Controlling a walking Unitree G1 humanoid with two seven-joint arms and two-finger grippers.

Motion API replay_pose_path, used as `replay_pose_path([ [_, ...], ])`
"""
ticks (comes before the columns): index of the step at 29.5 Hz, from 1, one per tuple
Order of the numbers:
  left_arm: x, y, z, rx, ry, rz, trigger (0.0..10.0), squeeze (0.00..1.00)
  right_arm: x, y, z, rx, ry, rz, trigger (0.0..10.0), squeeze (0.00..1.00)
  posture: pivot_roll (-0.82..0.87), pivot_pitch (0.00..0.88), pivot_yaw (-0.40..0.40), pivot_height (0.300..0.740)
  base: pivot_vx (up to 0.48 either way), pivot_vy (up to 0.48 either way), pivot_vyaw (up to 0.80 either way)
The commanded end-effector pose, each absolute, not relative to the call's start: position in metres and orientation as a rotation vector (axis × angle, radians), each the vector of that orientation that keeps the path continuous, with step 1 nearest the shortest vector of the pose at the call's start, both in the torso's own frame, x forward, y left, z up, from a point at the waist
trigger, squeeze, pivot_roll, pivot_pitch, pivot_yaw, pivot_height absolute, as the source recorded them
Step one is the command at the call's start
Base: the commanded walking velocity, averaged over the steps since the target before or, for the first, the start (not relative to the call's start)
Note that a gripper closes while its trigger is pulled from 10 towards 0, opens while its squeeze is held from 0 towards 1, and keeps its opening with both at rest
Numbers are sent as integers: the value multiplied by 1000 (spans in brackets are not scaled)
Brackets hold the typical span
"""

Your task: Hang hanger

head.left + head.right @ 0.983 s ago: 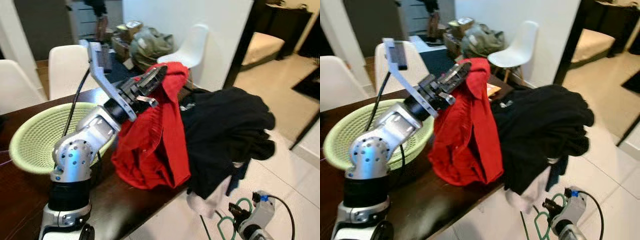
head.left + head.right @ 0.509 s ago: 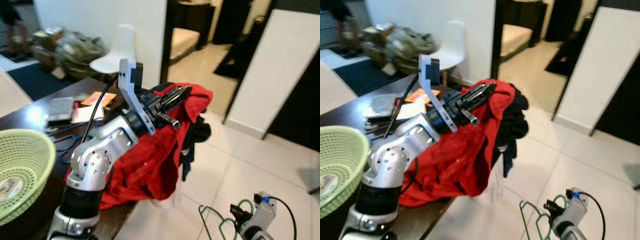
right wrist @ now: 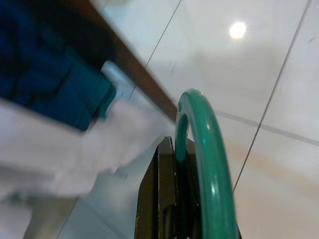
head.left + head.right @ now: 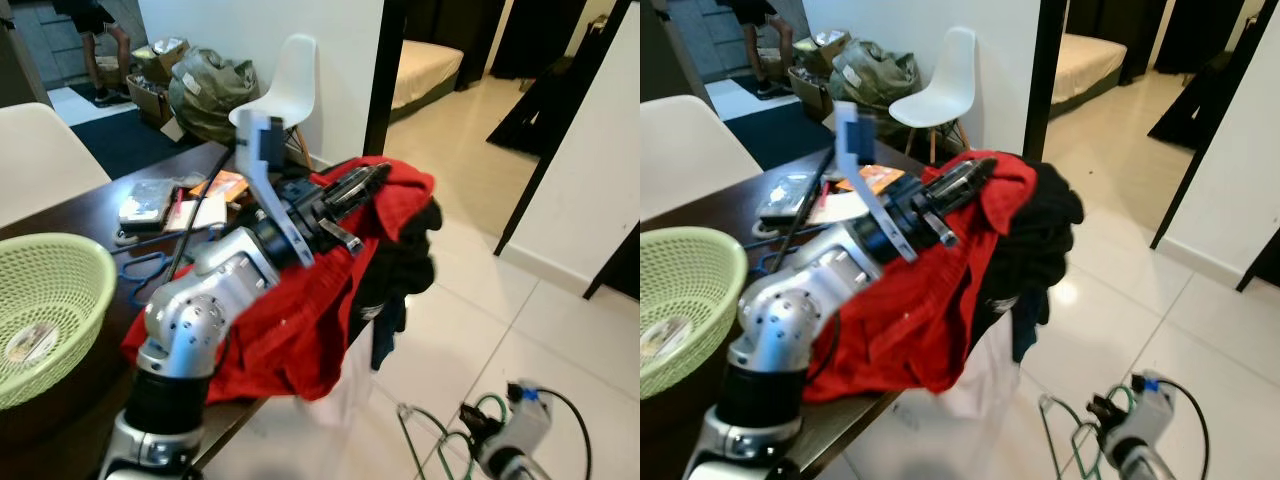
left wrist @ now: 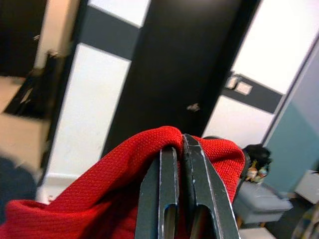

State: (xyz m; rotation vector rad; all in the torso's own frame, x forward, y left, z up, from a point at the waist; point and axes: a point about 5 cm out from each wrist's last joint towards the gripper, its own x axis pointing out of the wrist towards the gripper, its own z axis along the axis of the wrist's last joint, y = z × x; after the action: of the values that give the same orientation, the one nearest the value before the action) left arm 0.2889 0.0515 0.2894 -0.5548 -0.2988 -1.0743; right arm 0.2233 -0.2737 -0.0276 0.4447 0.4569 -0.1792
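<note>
From my head, my left gripper lifts a red garment above the dark surface, while my right gripper hangs low over the floor carrying a thin green wire hanger. My left wrist shows the jaws clenched on a red fold. My right wrist shows the jaws clamped around the hanger's glossy green hook.

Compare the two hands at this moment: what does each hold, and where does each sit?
The left hand is raised over the table edge, shut on the red garment; the right hand hangs low over the tiled floor, shut on the green hanger. The left grips soft cloth that drapes down over the table; the right grips a rigid curved hook. Both have their fingers pressed together.
</note>
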Motion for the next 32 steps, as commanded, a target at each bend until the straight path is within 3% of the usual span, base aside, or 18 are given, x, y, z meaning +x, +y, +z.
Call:
replay_pose_path([
  [1,287,52,292,-555,-315,-1091,10000,0,223,-269,-29,460,453,-182,10000,0,-7,0,-20,740,0,-472,0],
  [22,279,44,295,-610,-304,-1179,10000,0,224,-267,-30,463,456,-175,10000,0,-11,0,-14,740,0,-476,0],
  [25,279,43,295,-610,-299,-1190,10000,0,224,-266,-30,460,461,-169,10000,0,-15,0,-11,740,0,-460,-550],
  [32,291,46,291,-592,-282,-1111,10000,0,223,-262,-32,462,463,-163,10000,0,-26,0,4,740,0,0,-800],
])
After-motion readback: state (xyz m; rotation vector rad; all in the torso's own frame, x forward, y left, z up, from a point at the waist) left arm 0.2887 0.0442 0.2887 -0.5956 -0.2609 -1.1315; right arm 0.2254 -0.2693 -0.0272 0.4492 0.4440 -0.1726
